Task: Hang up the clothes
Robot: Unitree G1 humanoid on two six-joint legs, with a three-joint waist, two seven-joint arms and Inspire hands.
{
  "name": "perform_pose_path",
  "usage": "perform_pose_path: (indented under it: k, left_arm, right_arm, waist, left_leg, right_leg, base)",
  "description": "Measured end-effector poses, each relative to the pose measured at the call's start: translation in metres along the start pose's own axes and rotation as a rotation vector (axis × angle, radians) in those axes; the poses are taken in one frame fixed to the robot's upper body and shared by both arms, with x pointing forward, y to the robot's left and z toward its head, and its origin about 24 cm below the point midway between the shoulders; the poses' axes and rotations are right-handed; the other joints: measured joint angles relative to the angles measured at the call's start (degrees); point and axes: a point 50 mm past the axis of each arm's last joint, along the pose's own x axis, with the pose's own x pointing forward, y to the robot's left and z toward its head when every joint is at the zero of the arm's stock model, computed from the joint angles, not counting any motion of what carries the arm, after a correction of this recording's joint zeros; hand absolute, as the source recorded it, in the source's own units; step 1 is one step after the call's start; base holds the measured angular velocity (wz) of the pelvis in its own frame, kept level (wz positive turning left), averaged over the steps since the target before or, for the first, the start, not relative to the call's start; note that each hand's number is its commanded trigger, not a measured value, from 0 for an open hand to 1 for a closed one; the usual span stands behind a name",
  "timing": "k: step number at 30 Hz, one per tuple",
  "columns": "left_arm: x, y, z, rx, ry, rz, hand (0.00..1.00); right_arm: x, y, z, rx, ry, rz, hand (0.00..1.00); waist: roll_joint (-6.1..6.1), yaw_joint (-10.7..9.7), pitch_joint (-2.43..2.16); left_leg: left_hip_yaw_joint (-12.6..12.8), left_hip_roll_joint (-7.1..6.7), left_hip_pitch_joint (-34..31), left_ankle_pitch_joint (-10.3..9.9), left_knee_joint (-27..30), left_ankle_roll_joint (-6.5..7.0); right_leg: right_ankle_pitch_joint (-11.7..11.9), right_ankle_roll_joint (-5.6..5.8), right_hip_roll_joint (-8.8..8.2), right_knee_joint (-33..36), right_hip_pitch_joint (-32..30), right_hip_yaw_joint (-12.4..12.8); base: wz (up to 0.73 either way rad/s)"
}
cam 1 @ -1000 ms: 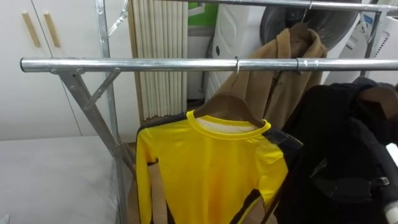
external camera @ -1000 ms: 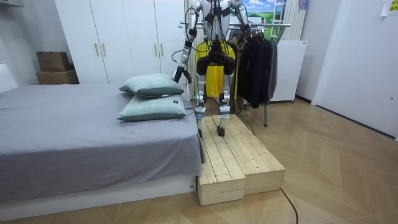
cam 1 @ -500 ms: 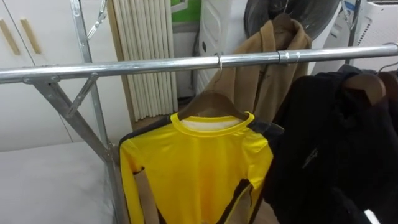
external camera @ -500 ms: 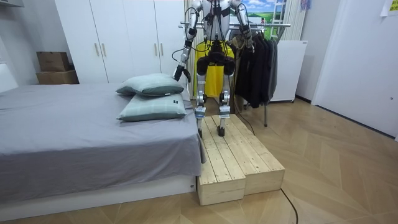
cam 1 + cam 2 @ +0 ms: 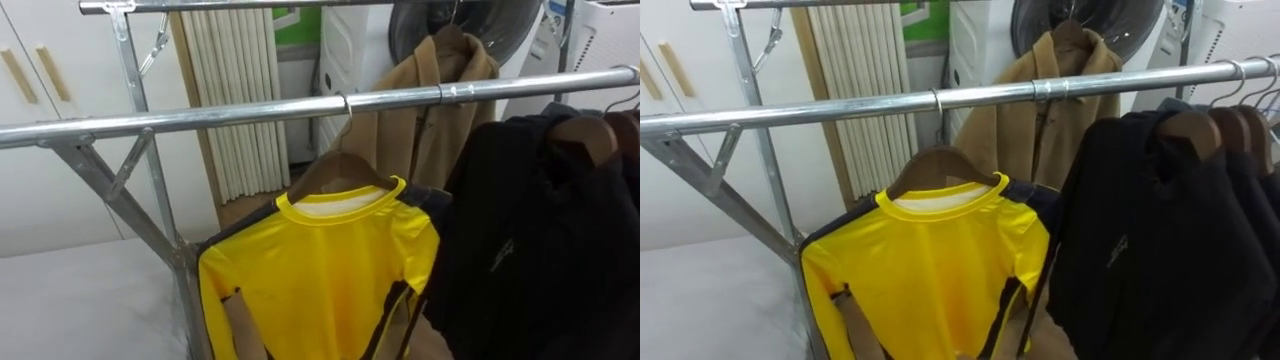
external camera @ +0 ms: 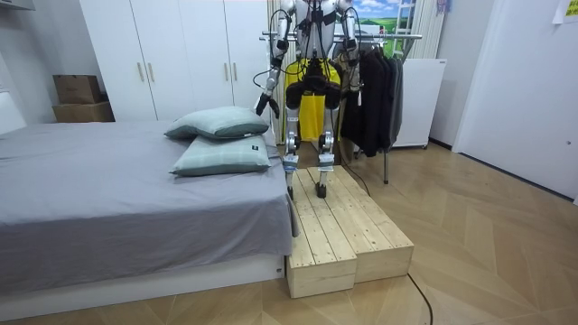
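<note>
Finding: the yellow shirt (image 5: 320,270) hangs on a wooden hanger (image 5: 335,172), whose hook (image 5: 346,106) sits over the rail (image 5: 200,116). The shirt's one shoulder is just beside the black coats (image 5: 540,240).

In the room view the robot stands on the wooden platform (image 6: 348,235) facing the rack. Its left hand (image 6: 261,102) is low near the pillows and its right hand (image 6: 353,79) is by the coats. The left gripper is open; the grip of the right cannot be told.

Recommendation: confirm the hook is fully seated and the collar is centred, then lower the arms without brushing the sleeves.
</note>
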Motion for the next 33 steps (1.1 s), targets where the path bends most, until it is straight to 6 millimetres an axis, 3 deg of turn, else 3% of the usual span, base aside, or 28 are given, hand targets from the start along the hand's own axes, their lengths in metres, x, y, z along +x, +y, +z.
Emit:
perform_pose_path:
  k: [9,13,18,33]
  left_arm:
    - [0.0,-0.003,0.007,-0.08,-0.02,0.014,0.0]
    - [-0.002,-0.009,0.008,-0.106,-0.017,0.008,0.0]
    - [-0.002,-0.01,0.007,-0.112,-0.012,0.009,0.0]
    - [-0.005,-0.021,0.005,-0.043,-0.002,-0.091,0.0]
  right_arm:
    - [-0.001,0.008,-0.018,0.064,0.085,0.019,0.0]
    - [-0.001,0.008,-0.025,0.173,0.132,0.026,0.0]
    - [-0.005,0.007,-0.039,0.255,0.196,0.039,0.0]
    - [0.0,0.013,-0.032,0.197,0.234,0.109,0.0]
  waist:
    - [0.62,0.0,0.2]
    - [0.98,0.1,0.19]
    - [0.89,-1.3,0.08]
    - [0.6,-1.2,0.01]
  left_leg:
    - [0.0,-0.01,0.0,0.0,-0.4,0.0]
    - [-0.1,-0.02,0.0,0.0,-0.4,0.0]
    - [-1.5,-0.19,0.1,0.0,-0.5,0.0]
    - [-1.3,-0.2,0.6,0.0,-0.5,0.0]
  right_leg:
    - [0.4,0.09,0.05,-0.4,-0.2,0.1]
    - [0.7,0.19,0.01,-0.8,0.1,0.0]
    - [0.6,0.29,-0.33,-0.8,0.7,-1.4]
    - [0.5,0.27,-0.22,-1.0,1.0,-0.7]
  base:
    - [0.0]
    - [0.0]
    - [0.14]
    - [-0.01]
